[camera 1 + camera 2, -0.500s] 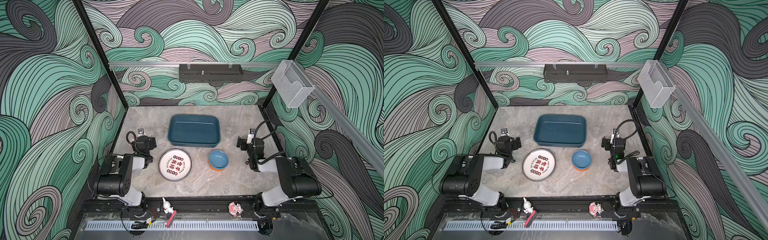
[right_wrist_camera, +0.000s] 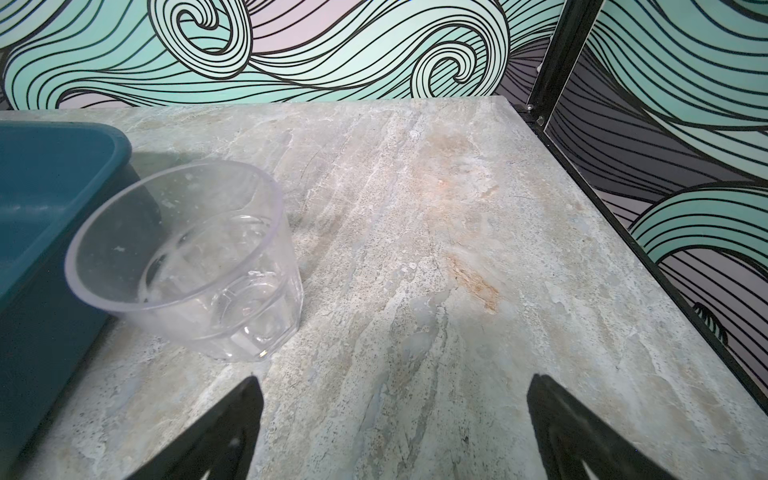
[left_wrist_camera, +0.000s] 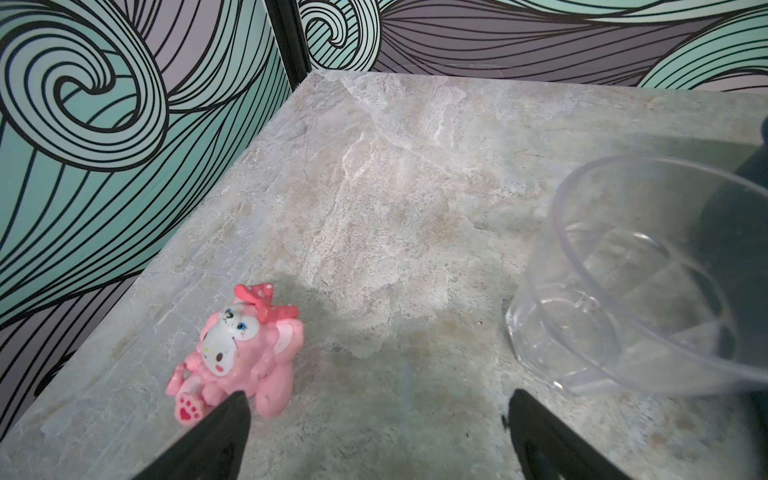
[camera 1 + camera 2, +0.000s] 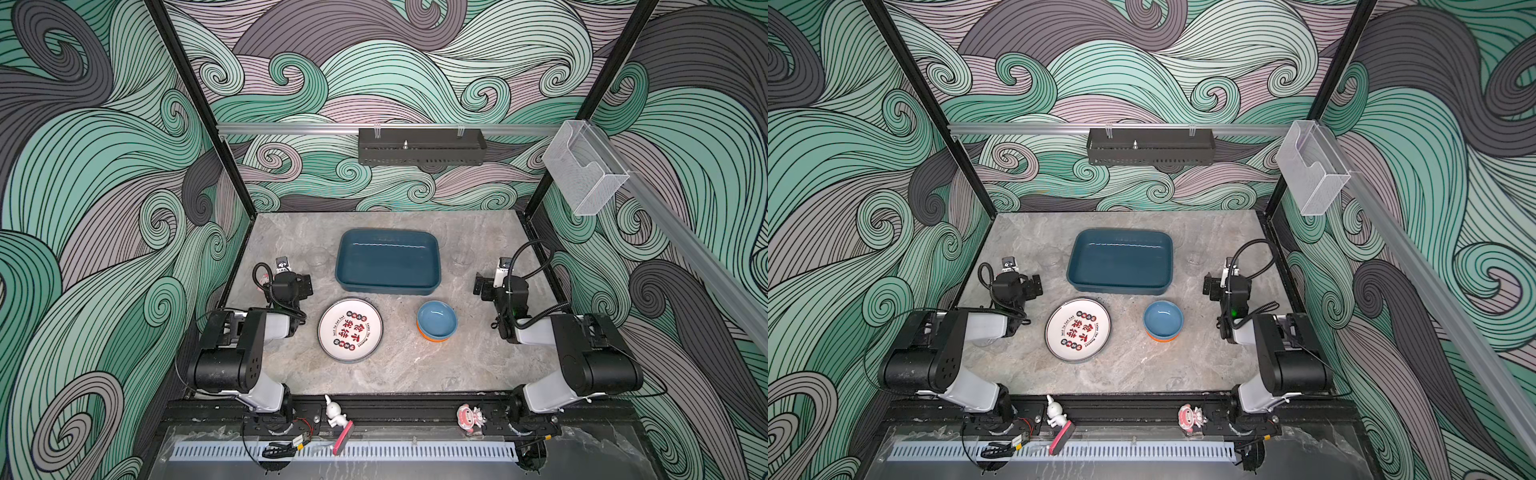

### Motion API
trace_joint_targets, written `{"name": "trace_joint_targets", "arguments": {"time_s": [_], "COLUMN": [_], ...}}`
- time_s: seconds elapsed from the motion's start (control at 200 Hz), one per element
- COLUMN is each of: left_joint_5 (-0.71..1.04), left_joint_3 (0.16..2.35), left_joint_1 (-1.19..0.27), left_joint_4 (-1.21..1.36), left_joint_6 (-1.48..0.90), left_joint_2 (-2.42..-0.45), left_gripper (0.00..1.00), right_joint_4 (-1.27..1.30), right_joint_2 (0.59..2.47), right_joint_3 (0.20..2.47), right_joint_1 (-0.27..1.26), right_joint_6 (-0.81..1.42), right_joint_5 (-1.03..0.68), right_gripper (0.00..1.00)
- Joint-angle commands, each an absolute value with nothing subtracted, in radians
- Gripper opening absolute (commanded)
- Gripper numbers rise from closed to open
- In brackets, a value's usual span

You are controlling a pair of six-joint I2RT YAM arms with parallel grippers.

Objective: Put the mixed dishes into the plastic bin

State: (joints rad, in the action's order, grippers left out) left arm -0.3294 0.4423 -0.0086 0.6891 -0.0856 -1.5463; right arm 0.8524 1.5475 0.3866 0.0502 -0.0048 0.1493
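left gripper (image 3: 376,415) & right gripper (image 2: 395,395) empty w/ fingers wide apart; teal bin (image 4: 387,266) sits far-centre, left tumbler (image 3: 648,282) & right tumbler (image 2: 187,266) flanking it, printed plate (image 4: 350,329) & blue bowl (image 4: 437,319) on orange bowl (image 4: 432,337) just near of it.

Place: robot lab test cell
Walls: wave-print panels (image 4: 104,208) on black posts (image 4: 196,104)
Floor: marbled tabletop (image 4: 415,365)
Rig: left arm (image 4: 232,353), right arm (image 4: 590,365) bolted on front rail (image 4: 395,409)
Fittings: aluminium bar (image 4: 291,129)
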Motion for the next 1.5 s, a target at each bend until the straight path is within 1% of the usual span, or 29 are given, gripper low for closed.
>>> {"name": "trace_joint_targets", "arguments": {"time_s": [0.0, 0.705, 0.765, 0.805, 0.85, 0.896, 0.971, 1.071, 1.121, 1.176, 1.256, 1.341, 1.361, 1.396, 1.416, 1.441, 1.496], "left_joint_5": [-0.327, -0.315, -0.356, -0.377, -0.405, -0.424, -0.457, -0.482, -0.481, -0.462, -0.445, -0.324, -0.299, -0.245, -0.215, -0.176, -0.100], "left_joint_3": [0.452, 0.453, 0.456, 0.481, 0.533, 0.570, 0.611, 0.689, 0.730, 0.782, 0.854, 0.894, 0.901, 0.911, 0.913, 0.914, 0.920], "left_joint_1": [-0.003, 0.000, -0.001, -0.002, -0.002, -0.002, -0.002, -0.002, -0.002, -0.002, 0.001, 0.012, 0.014, 0.016, 0.017, 0.017, 0.016], "left_joint_4": [0.698, 0.698, 0.692, 0.618, 0.477, 0.409, 0.323, 0.170, 0.097, 0.011, -0.134, -0.225, -0.243, -0.271, -0.283, -0.301, -0.357], "left_joint_6": [-0.077, -0.080, -0.078, -0.089, -0.124, -0.128, -0.144, -0.194, -0.228, -0.287, -0.466, -0.570, -0.588, -0.603, -0.604, -0.607, -0.628], "left_joint_2": [-1.526, -1.522, -1.509, -1.482, -1.445, -1.430, -1.374, -1.335, -1.316, -1.294, -1.264, -1.234, -1.226, -1.213, -1.206, -1.195, -1.174], "left_gripper": [0.99, 0.99, 0.99, 0.99, 0.99, 0.99, 0.99, 0.99, 0.99, 0.99, 0.99, 0.99, 0.99, 0.99, 0.98, 0.98, 0.92], "right_joint_4": [0.858, 0.863, 0.845, 0.746, 0.619, 0.529, 0.435, 0.380, 0.321, 0.262, 0.137, -0.016, -0.021, 0.040, 0.070, 0.086, 0.021], "right_joint_2": [1.540, 1.536, 1.512, 1.465, 1.410, 1.371, 1.312, 1.255, 1.230, 1.207, 1.181, 1.158, 1.157, 1.167, 1.177, 1.195, 1.237], "right_joint_3": [0.399, 0.394, 0.406, 0.432, 0.477, 0.519, 0.574, 0.625, 0.663, 0.706, 0.776, 0.813, 0.810, 0.795, 0.796, 0.812, 0.884], "right_joint_1": [0.046, 0.045, 0.046, 0.048, 0.049, 0.049, 0.049, 0.050, 0.052, 0.052, 0.048, 0.029, 0.018, 0.001, -0.004, -0.004, 0.004], "right_joint_6": [-0.014, -0.014, -0.011, -0.012, -0.011, -0.009, 0.050, 0.103, 0.149, 0.240, 0.381, 0.656, 0.708, 0.734, 0.739, 0.739, 0.736], "right_joint_5": [0.140, 0.140, 0.154, 0.153, 0.158, 0.160, 0.157, 0.053, 0.041, 0.055, 0.044, 0.024, 0.004, -0.115, -0.176, -0.230, -0.324], "right_gripper": [0.99, 0.99, 0.99, 0.99, 0.99, 0.99, 0.99, 0.99, 0.99, 0.99, 0.99, 0.99, 1.00, 0.99, 0.96, 0.88, 0.79]}}
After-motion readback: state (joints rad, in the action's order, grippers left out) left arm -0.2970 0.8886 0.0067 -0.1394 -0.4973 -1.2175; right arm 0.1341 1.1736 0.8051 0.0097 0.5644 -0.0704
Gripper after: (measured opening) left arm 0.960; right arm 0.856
